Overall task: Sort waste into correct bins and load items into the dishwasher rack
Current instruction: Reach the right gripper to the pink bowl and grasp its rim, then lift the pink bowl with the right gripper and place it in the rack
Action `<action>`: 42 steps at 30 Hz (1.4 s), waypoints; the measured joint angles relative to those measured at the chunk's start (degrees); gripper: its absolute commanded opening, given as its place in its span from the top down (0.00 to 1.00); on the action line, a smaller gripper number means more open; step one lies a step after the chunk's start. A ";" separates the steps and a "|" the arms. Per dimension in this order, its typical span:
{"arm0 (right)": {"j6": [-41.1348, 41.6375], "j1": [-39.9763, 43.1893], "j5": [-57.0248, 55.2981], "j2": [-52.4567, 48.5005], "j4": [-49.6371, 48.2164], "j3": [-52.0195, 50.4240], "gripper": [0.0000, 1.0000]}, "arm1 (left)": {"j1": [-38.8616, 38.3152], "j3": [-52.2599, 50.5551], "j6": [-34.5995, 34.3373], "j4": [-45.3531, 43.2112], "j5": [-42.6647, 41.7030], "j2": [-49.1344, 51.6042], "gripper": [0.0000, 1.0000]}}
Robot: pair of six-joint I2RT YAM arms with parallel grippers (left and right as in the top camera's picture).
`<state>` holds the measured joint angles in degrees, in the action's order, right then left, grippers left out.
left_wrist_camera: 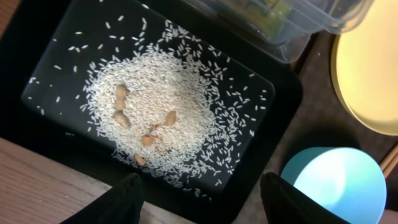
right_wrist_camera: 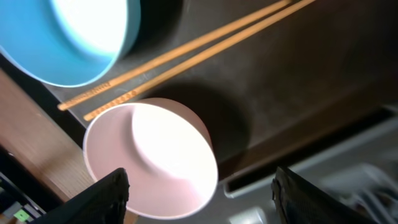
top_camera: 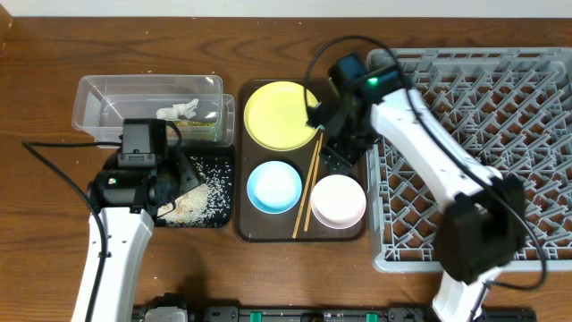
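Your left gripper (left_wrist_camera: 204, 194) open, empty, over rice grains (left_wrist_camera: 163, 102) in black tray (left_wrist_camera: 43, 43), frame centre. Your right gripper (right_wrist_camera: 200, 186) open above white bowl (right_wrist_camera: 149, 155), lower left; chopsticks (right_wrist_camera: 186, 53) just beside, upper centre.

Brown wood-grain table (top_camera: 268, 36), evenly and brightly lit.

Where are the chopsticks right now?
In the overhead view, the chopsticks lie on the brown tray, between the light blue bowl and the white bowl.
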<state>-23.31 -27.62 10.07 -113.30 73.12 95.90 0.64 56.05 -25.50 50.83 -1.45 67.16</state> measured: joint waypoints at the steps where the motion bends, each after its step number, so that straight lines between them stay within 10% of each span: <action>1: -0.04 -0.15 -0.48 -1.05 0.22 0.00 0.29 | 0.13 0.00 0.00 0.00 0.02 -0.09 0.37; 25: -0.55 -1.18 -5.51 -10.08 0.96 -0.35 0.99 | 0.33 0.00 -0.02 0.09 0.15 -0.17 0.36; 42: 2.34 -0.48 -9.33 -7.74 1.33 1.49 0.99 | 0.33 0.00 -0.02 0.17 0.15 -0.17 0.37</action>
<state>-20.97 -28.10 0.73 -121.03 74.46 97.38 0.97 56.05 -25.52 51.00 -1.30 66.98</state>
